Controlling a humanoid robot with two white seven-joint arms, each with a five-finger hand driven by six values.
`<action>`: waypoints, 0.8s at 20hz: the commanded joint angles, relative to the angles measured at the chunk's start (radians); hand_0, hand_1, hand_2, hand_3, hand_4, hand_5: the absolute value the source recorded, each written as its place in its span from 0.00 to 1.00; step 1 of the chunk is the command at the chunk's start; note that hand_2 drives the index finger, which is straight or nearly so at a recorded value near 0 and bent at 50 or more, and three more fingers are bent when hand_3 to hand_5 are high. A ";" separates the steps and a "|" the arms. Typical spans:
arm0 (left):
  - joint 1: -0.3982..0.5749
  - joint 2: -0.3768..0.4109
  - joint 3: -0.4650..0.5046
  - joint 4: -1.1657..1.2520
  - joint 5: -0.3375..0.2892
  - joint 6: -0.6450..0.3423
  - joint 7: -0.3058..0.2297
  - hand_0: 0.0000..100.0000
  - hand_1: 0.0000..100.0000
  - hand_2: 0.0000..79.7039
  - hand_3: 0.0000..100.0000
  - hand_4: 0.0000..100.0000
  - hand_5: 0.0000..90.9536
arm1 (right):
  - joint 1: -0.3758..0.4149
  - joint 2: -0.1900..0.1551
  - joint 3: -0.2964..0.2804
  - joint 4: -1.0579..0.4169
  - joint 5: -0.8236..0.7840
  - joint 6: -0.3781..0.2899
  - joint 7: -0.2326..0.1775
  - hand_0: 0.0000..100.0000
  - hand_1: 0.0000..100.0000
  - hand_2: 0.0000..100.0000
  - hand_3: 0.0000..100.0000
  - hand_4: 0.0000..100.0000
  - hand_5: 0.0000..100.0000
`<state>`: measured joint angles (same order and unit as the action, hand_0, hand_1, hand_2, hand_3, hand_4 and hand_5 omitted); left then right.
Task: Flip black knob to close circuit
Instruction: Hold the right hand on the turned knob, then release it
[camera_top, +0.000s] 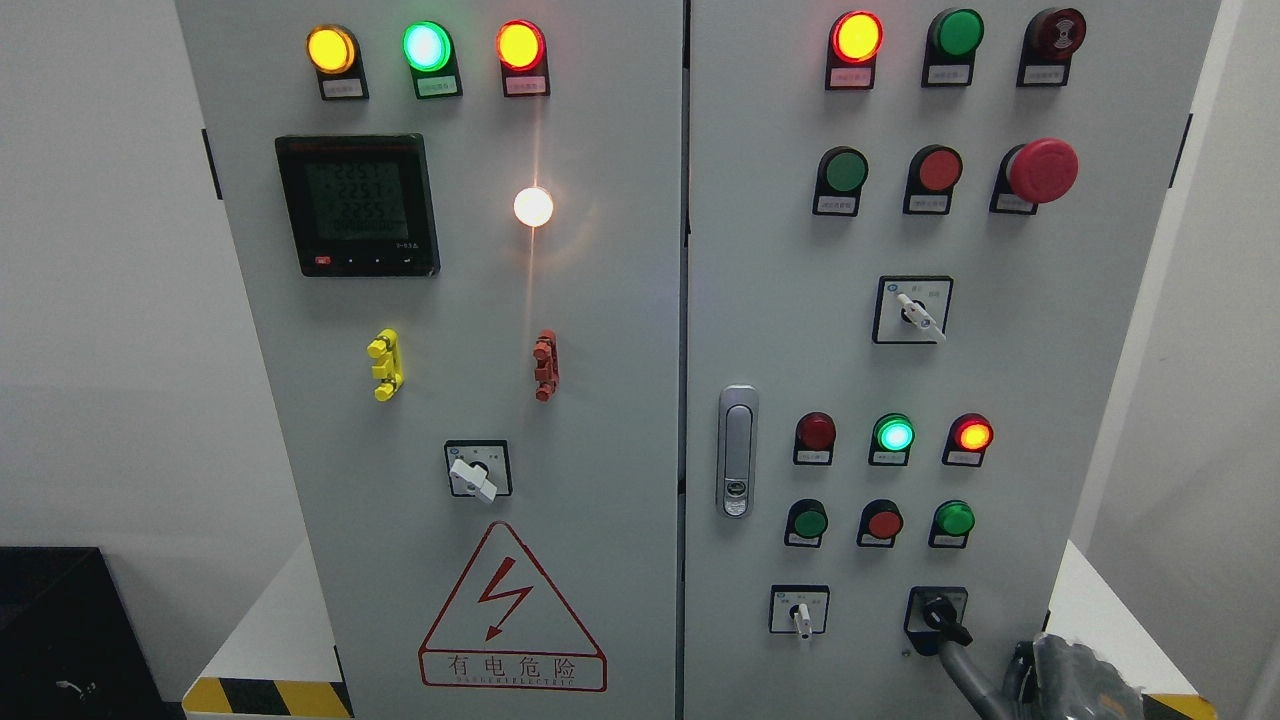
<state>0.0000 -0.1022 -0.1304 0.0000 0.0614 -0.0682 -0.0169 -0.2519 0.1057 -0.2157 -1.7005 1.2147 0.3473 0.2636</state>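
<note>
The black knob (941, 612) sits in a black square plate at the lower right of the right cabinet door (1000, 380). Its lever points down and to the right. My right hand (1062, 682) comes in at the bottom right edge, mostly cut off by the frame. A grey part of it reaches up and left and touches the lower end of the knob's lever. My left hand is not in view.
A white selector switch (801, 612) is left of the black knob. Above are round buttons and lamps, one green lamp (894, 435) lit. A door latch (737, 450) is at the door's left edge. A red emergency button (1042, 170) sticks out higher up.
</note>
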 joint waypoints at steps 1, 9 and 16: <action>0.022 -0.001 0.000 -0.023 0.000 -0.001 0.000 0.12 0.56 0.00 0.00 0.00 0.00 | 0.008 -0.001 0.047 0.004 -0.007 -0.001 -0.006 0.00 0.00 0.83 0.99 0.90 0.98; 0.022 -0.001 0.000 -0.023 0.000 -0.001 0.000 0.12 0.56 0.00 0.00 0.00 0.00 | 0.023 -0.001 0.101 0.001 -0.009 -0.001 -0.043 0.00 0.00 0.83 0.99 0.90 0.98; 0.022 -0.001 0.000 -0.023 0.000 -0.001 0.000 0.12 0.56 0.00 0.00 0.00 0.00 | 0.072 -0.003 0.140 -0.063 -0.009 0.001 -0.044 0.00 0.01 0.83 0.99 0.90 0.97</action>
<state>0.0000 -0.1023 -0.1304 0.0000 0.0614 -0.0682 -0.0169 -0.2137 0.1038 -0.1390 -1.7139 1.2063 0.3488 0.2164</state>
